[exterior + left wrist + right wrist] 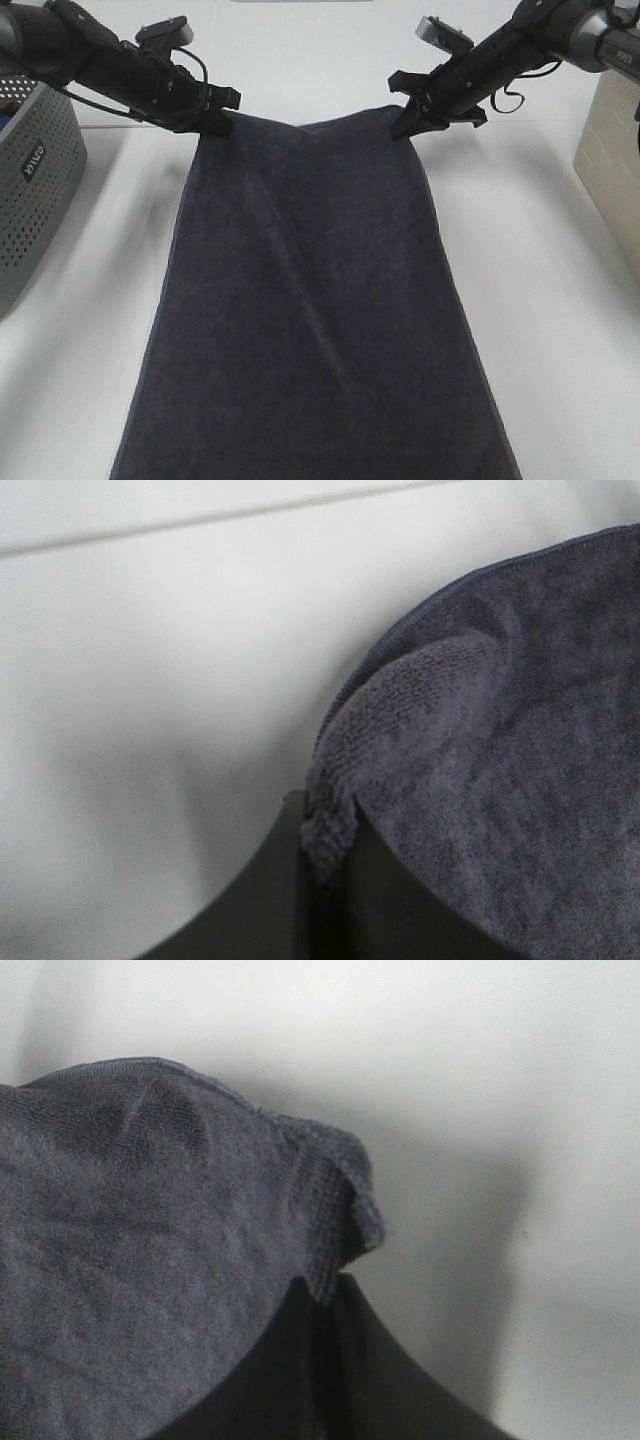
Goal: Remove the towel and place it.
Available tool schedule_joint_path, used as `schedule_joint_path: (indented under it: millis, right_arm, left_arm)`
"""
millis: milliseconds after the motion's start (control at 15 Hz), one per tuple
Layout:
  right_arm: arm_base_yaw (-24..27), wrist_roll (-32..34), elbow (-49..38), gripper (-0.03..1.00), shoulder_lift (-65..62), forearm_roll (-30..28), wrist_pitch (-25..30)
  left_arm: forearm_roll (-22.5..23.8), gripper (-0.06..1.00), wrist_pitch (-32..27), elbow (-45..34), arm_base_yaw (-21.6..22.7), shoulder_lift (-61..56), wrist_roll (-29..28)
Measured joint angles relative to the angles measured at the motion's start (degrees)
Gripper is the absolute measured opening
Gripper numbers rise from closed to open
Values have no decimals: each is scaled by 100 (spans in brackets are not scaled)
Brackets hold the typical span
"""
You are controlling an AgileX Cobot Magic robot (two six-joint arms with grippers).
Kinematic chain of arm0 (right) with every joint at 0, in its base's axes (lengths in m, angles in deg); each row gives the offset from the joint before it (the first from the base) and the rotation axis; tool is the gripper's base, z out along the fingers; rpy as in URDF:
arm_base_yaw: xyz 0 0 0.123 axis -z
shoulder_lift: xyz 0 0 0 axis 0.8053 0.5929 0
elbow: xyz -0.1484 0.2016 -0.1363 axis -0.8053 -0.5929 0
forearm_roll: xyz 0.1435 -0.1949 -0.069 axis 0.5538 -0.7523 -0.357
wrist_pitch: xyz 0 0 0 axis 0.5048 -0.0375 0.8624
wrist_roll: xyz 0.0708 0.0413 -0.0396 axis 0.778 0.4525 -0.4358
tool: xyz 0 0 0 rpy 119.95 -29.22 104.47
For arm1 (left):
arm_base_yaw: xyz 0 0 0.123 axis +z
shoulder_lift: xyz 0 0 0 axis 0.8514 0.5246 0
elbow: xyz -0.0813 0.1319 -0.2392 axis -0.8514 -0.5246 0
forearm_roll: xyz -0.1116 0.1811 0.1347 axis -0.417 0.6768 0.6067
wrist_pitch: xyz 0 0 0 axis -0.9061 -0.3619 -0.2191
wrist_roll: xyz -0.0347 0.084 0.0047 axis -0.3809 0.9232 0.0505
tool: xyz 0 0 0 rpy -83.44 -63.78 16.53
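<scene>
**Where is the towel?**
The dark charcoal-grey towel (310, 300) lies spread lengthwise down the middle of the white table (560, 300). Its far short edge is gripped at both corners. Its near end runs out of the high view.

**What holds it?**
The left tool (222, 122) is closed on the far left corner. The right tool (408, 118) is closed on the far right corner. Each black arm reaches in from its own side.

**Do the wrist cameras add anything?**
Yes. Each shows, close up, terry cloth bunched and pinched between narrow dark jaws, with the hemmed edge curling away over bare table. Only the high view shows the whole cloth. It alone also shows the grey perforated basket (35, 190) at the table's left edge, apart from the towel.
</scene>
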Motion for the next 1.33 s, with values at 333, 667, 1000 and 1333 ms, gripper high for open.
schedule_joint_path:
  millis: [333,667,1000,1333]
  right_arm:
    - [0,-223,172,1,0,46,-584]
    - [0,-367,172,1,0,-17,-888]
    - [0,-613,172,1,23,-6,-1186]
    - [0,-837,172,1,46,52,-1593]
  left_arm:
    - [63,2,642,132,-40,0,521]
    - [40,2,1243,132,-223,0,1037]
    - [109,2,1541,132,-229,0,1060]
    - [166,2,1799,132,-229,40,1060]
